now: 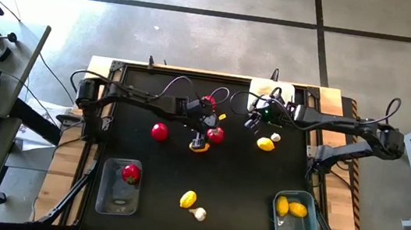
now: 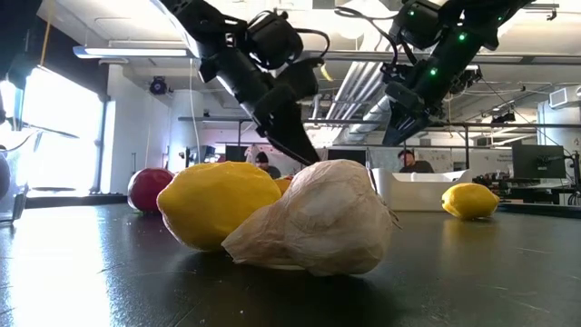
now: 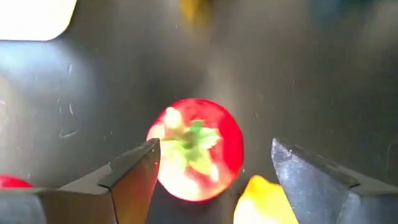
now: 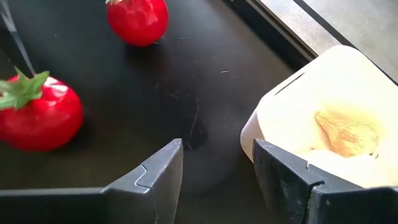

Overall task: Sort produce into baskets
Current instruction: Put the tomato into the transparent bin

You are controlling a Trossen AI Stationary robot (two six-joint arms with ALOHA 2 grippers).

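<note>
At the table's near edge, a clear basket [image 1: 119, 187] with one red piece inside is seen on the left, and a blue-grey basket [image 1: 295, 220] with two yellow pieces on the right. Between them, a yellow piece [image 1: 188, 199] and a garlic bulb [image 1: 199, 214] lie touching on the bare table [image 1: 159, 172]. Farther in, the left gripper [image 1: 201, 136] is held above the table's middle, its jaws spread wide and nothing held. A red tomato [image 3: 196, 149] sits directly beneath it, stem up, centred between the two fingers; being round, it offers no long axis to be matched. An orange-yellow piece [image 3: 264, 202] lies just beside it, near one finger, and could be caught in the closing. A straight descent is judged to be all the grasp needs. Another red piece [image 1: 159, 131] lies nearby, to its left. Farther still, the right gripper [image 1: 255, 121] hovers part-open and empty beside the white basket [image 4: 329, 118], where one bulb already lies
</note>
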